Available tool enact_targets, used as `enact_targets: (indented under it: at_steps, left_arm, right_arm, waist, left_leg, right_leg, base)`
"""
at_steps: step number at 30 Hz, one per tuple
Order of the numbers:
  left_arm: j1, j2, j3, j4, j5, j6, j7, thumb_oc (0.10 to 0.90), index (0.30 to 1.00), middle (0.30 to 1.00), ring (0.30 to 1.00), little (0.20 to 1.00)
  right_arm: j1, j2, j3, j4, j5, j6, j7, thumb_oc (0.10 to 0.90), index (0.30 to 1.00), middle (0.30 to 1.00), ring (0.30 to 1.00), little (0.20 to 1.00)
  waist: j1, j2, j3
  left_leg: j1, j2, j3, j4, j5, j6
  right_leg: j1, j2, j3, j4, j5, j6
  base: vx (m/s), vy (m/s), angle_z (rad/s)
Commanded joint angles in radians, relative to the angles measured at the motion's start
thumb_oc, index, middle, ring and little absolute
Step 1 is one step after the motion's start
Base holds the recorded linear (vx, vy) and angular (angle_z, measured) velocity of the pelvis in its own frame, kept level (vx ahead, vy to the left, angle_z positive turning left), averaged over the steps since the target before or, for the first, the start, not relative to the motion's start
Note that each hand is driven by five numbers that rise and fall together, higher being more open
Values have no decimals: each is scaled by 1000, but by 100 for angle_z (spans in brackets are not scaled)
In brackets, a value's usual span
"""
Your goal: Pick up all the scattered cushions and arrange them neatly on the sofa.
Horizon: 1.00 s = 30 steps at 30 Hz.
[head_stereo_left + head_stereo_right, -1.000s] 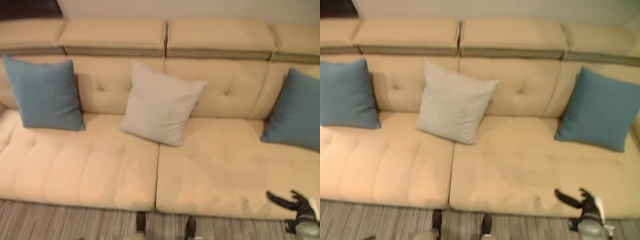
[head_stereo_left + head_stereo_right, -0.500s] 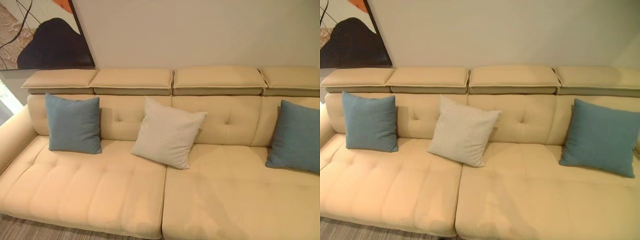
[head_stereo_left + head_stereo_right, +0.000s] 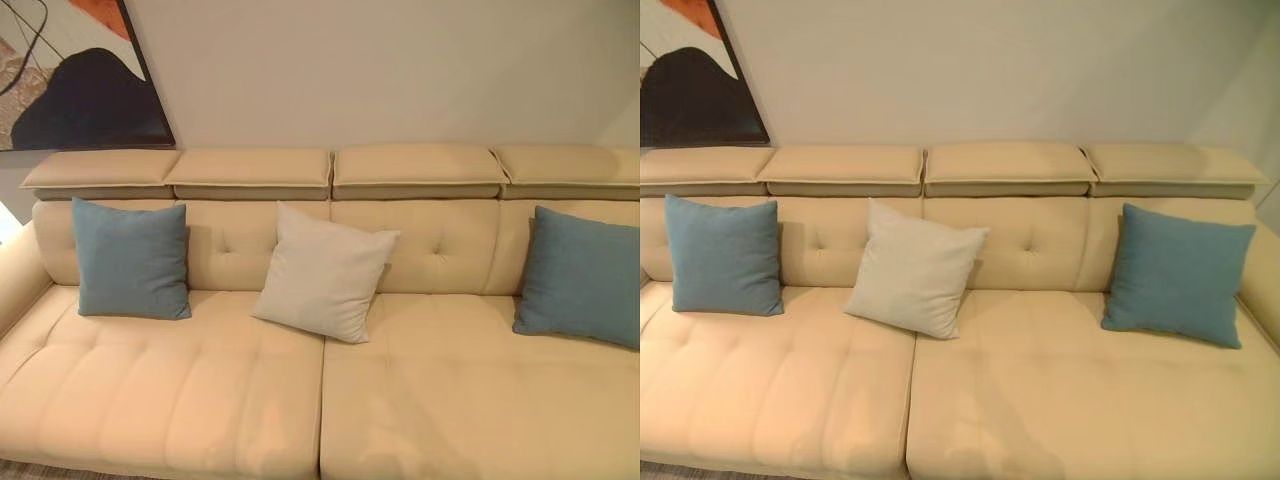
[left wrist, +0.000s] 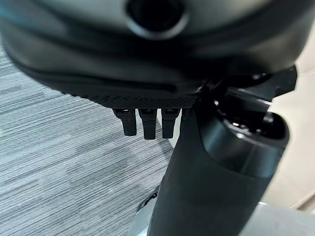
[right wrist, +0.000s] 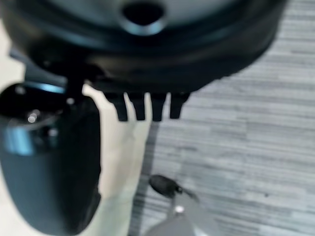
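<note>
beige sofa (image 3: 420, 400) carries three cushions leaning upright on its backrest: left blue cushion (image 3: 131, 259), grey cushion (image 3: 323, 272) at the centre seam, right blue cushion (image 3: 1177, 274). my left hand (image 4: 143, 122) and right hand (image 5: 145, 107) hang over striped carpet (image 4: 54, 162), fingers straight, holding nothing.

- My left hand (image 4: 147, 93) hangs low at my side with nothing in it; its fingers (image 4: 144, 125) point straight down, thumb apart.
- My right hand (image 5: 147, 73) hangs likewise, its fingers (image 5: 140, 109) straight in a row, empty.
</note>
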<state>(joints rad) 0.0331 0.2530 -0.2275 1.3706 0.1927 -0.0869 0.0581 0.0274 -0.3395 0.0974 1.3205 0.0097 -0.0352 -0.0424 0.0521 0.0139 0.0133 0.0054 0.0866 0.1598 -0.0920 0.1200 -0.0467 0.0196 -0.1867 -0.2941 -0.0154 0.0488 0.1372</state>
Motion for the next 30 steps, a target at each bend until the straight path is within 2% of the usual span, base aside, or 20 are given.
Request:
enact_targets:
  at_steps: [1, 2, 3, 4, 5, 6, 7, 8, 10, 12, 15, 16, 17, 18, 19, 21, 22, 23, 26, 30]
  left_arm:
    - [-88, 39, 35, 22, -80, -2, 14, 800, 900, 900, 900, 900]
    - [-89, 47, 42, 13, -97, -3, 17, 800, 900, 900, 900, 900]
    - [-95, 53, 18, 1, -91, -8, 17, 800, 900, 900, 900, 900]
    - [-104, 61, -6, -9, -66, -13, 33, 800, 900, 900, 900, 900]
    - [-97, 72, -14, -15, -35, -18, 52, 800, 900, 900, 900, 900]
    - [-96, 72, -14, -16, -35, -18, 52, 800, 900, 900, 900, 900]
    - [-106, 69, -7, -5, -21, -7, 84, 800, 900, 900, 900, 900]
    - [-109, 61, -2, 13, -28, 2, 80, 800, 900, 900, 900, 900]
    - [-113, 53, 13, 18, -45, 3, 75, 800, 900, 900, 900, 900]
    - [-135, 43, 10, 20, -59, 2, 70, 800, 900, 900, 900, 900]
    - [-129, 39, 15, 18, -64, 0, 66, 800, 900, 900, 900, 900]
    - [-118, 36, 21, 18, -68, -1, 61, 800, 900, 900, 900, 900]
    - [-100, 29, 31, 24, -73, -3, 51, 800, 900, 900, 900, 900]
    - [-79, 13, 42, 32, -83, -6, 44, 800, 900, 900, 900, 900]
    - [-67, 5, 46, 38, -90, -6, 36, 800, 900, 900, 900, 900]
    - [-41, -13, 57, 50, -109, -4, 29, 800, 900, 900, 900, 900]
    - [-41, -13, 57, 50, -109, -4, 29, 800, 900, 900, 900, 900]
    - [-42, -19, 61, 60, -119, -3, 39, 800, 900, 900, 900, 900]
    - [-37, -23, 74, 59, -154, -7, 20, 800, 900, 900, 900, 900]
    - [-46, -21, 71, 41, -163, -13, 23, 800, 900, 900, 900, 900]
  right_arm:
    - [-83, -9, 31, -7, -5, -5, -1, 800, 900, 900, 900, 900]
    - [-89, 0, 40, -6, 2, -5, 3, 800, 900, 900, 900, 900]
    - [-88, 13, 59, -7, 16, -12, 2, 800, 900, 900, 900, 900]
    - [-98, 13, 80, -23, 13, -20, -9, 800, 900, 900, 900, 900]
    - [-122, 16, 111, -28, 22, -42, -14, 800, 900, 900, 900, 900]
    - [-123, 16, 112, -27, 22, -43, -14, 800, 900, 900, 900, 900]
    - [-168, 2, 151, -62, -12, -41, -24, 800, 900, 900, 900, 900]
    - [-186, -1, 164, -61, -22, -50, -36, 800, 900, 900, 900, 900]
    - [-190, -5, 170, -52, -33, -46, -37, 800, 900, 900, 900, 900]
    - [-177, -13, 168, -30, -52, -38, -46, 800, 900, 900, 900, 900]
    - [-149, -15, 145, -13, -41, -34, -46, 800, 900, 900, 900, 900]
    - [-123, -13, 126, -2, -30, -31, -44, 800, 900, 900, 900, 900]
    - [-91, -12, 96, 14, -11, -30, -43, 800, 900, 900, 900, 900]
    - [-56, -8, 61, 39, 15, -27, -41, 800, 900, 900, 900, 900]
    - [-39, -7, 38, 61, 35, -22, -39, 800, 900, 900, 900, 900]
    - [-14, -6, 4, 94, 58, -11, -33, 800, 900, 900, 900, 900]
    - [-14, -6, 4, 94, 58, -11, -33, 800, 900, 900, 900, 900]
    - [-23, 8, -7, 82, 76, -26, -40, 800, 900, 900, 900, 900]
    - [-5, 21, -24, 75, 98, -22, -30, 800, 900, 900, 900, 900]
    - [-15, 42, -6, 70, 89, -18, -28, 800, 900, 900, 900, 900]
  waist:
    - [35, -12, 38]
    - [44, -18, 38]
    - [68, -37, 30]
    - [85, -49, 38]
    - [104, -45, 38]
    - [103, -45, 37]
    - [121, -36, 51]
    - [119, -24, 62]
    - [114, -13, 67]
    - [88, 0, 106]
    - [65, -7, 112]
    - [53, -16, 111]
    - [39, -29, 105]
    - [26, -44, 98]
    - [16, -45, 86]
    - [-19, -19, 52]
    - [-20, -20, 51]
    - [-32, -11, 31]
    - [-46, -6, 0]
    - [-43, -4, -9]
  left_leg:
    - [-59, 25, -9, 23, -41, -21]
    - [-67, 26, -11, 26, -32, -17]
    - [-112, 20, -25, 32, -14, -14]
    - [-153, 22, -42, 37, 14, -20]
    - [-184, 31, -56, 41, 41, -35]
    - [-186, 31, -57, 41, 41, -35]
    - [-235, 64, -65, 33, 89, -63]
    - [-248, 80, -78, 21, 106, -77]
    - [-258, 97, -81, 7, 108, -83]
    - [-272, 127, -41, 5, 91, -96]
    - [-233, 139, 5, 44, 74, -87]
    - [-220, 136, 3, 120, 50, -79]
    - [-204, 126, -8, 193, -12, -70]
    - [-183, 105, -47, 331, -70, -65]
    - [-153, 90, -62, 378, -113, -67]
    - [0, 59, -70, 256, -192, -56]
    - [-1, 58, -71, 253, -189, -55]
    - [34, 37, -92, 166, -199, -51]
    - [55, 13, -103, 92, -187, -40]
    - [60, -2, -106, 58, -176, -31]
  right_leg:
    - [10, -22, -27, 270, -103, 69]
    - [10, 8, 20, 332, -131, 67]
    - [57, 75, 98, 320, -198, 39]
    - [109, 113, 126, 244, -256, 0]
    - [115, 138, 140, 195, -271, -27]
    - [115, 139, 139, 193, -271, -28]
    - [120, 171, 147, 113, -285, -50]
    - [109, 190, 146, 101, -277, -57]
    - [102, 204, 131, 94, -276, -62]
    - [95, 199, 86, 94, -259, -70]
    - [86, 178, 60, 89, -228, -66]
    - [79, 166, 52, 83, -211, -64]
    - [68, 148, 45, 72, -197, -63]
    - [50, 126, 42, 62, -176, -66]
    - [45, 120, 39, 51, -169, -64]
    - [25, 122, 47, 50, -154, -47]
    - [23, 121, 46, 49, -152, -47]
    - [7, 109, 42, 62, -137, -42]
    - [10, 82, 27, 50, -116, -27]
    - [14, 63, 22, 40, -107, -17]
  base:
    - [-266, -33, -16]
    - [-445, -133, -17]
    - [-408, -222, -11]
    - [-411, -255, -8]
    - [-228, -157, -1]
    - [-405, -199, 6]
    - [-469, -215, -2]
    - [-472, -214, -6]
    - [-323, -135, 2]
    - [-444, -115, 17]
    - [-217, -2, 37]
    - [-207, -6, 23]
    - [-363, 7, 15]
    - [-300, 42, 14]
    - [-200, 115, 11]
    - [2, 151, 4]
    - [-7, 155, -1]
    - [-33, 94, 10]
    - [-12, 126, 20]
    - [-45, 78, 15]
